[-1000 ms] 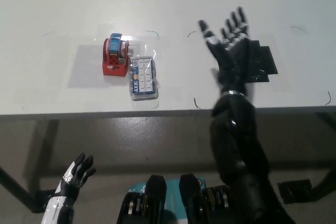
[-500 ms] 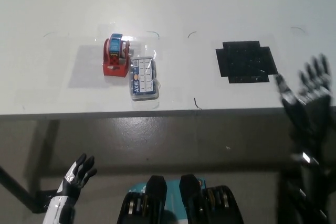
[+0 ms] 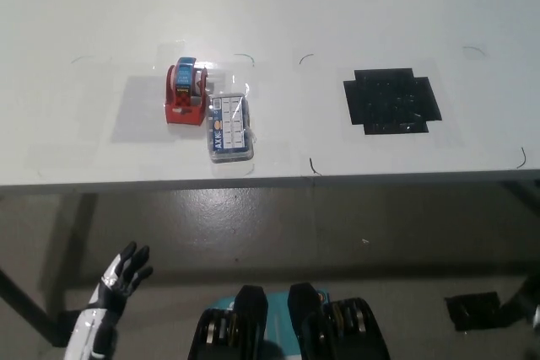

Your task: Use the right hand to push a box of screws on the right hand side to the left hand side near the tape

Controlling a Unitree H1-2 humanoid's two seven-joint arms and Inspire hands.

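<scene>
The box of screws lies on the left part of the surface, just beside the tape and apparently touching the near right corner of its red holder. Judged from that placing, the push looks done: the box sits where the task wants it, near the tape, and nothing more seems to be called for except perhaps a small nudge if a tighter fit were wanted. The right hand is not in view at all, so how its fingers stand cannot be told. The left hand rests low at the near left, below the edge of the surface and well apart from both things, its fingers apart and holding nothing.

The surface is a plain white top, with the box and tape standing inside a clear, faintly shiny sheet whose outline shows as thin curved corner marks. To the right, well apart from the box, a black cross-shaped patch lies flat on a second such sheet; this is likely where the box began, and it is bare. Beyond the near edge of the surface the floor is a dull grey-brown, with a dark table leg running at a slant at the near left and a small dark object on the floor at the near right.
</scene>
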